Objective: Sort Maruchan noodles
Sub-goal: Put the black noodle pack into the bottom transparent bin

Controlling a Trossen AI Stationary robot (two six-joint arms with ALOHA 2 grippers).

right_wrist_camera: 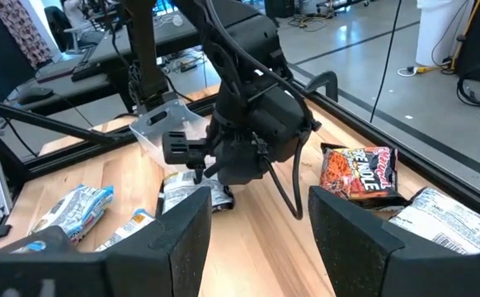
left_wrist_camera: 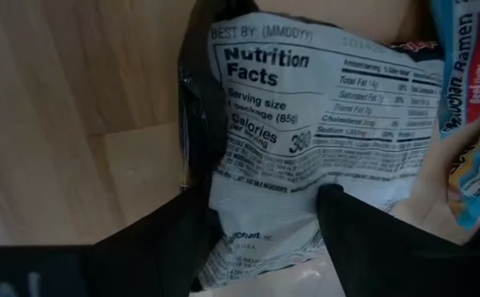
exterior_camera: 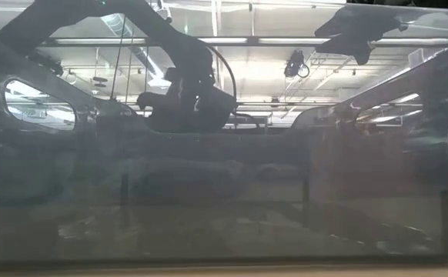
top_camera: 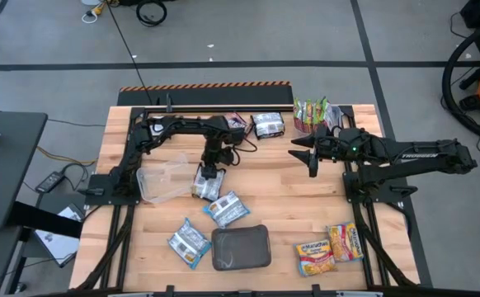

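My left gripper (top_camera: 210,175) is down at the table's middle, pointing toward the near edge. Its two dark fingers (left_wrist_camera: 174,239) are closed on a black-and-white flat plastic noodle packet (left_wrist_camera: 306,157); the left wrist view shows the packet's back panel with the nutrition print pinched between them. The packet is lying on the wood.

Just to the left of that gripper: a clear plastic tub (top_camera: 162,181), crumpled-looking, on the light wooden table (top_camera: 281,190).

Ahead of it, toward the near edge: a blue-white packet (top_camera: 226,209), and further on a second blue-white packet (top_camera: 188,243) beside a dark grey rectangular tray (top_camera: 241,248). In the left wrist view the edge of a blue packet reading "Beef" (left_wrist_camera: 463,74) lies just beside the held one.

My right gripper (top_camera: 304,151) hangs over the table's right half, aimed toward the left arm, fingers (right_wrist_camera: 182,239) part open with nothing between them.

Behind the right gripper, at the far edge: green-silver packets (top_camera: 310,113), bunched together. Between the two arms at the far edge: a silver-white packet (top_camera: 268,124), and a dark red-brown packet (right_wrist_camera: 360,172) just beside it.

Well apart, at the near right corner: two yellow-orange packets (top_camera: 329,248) side by side.

The low view is blocked by dark translucent plastic; only arm silhouettes show.
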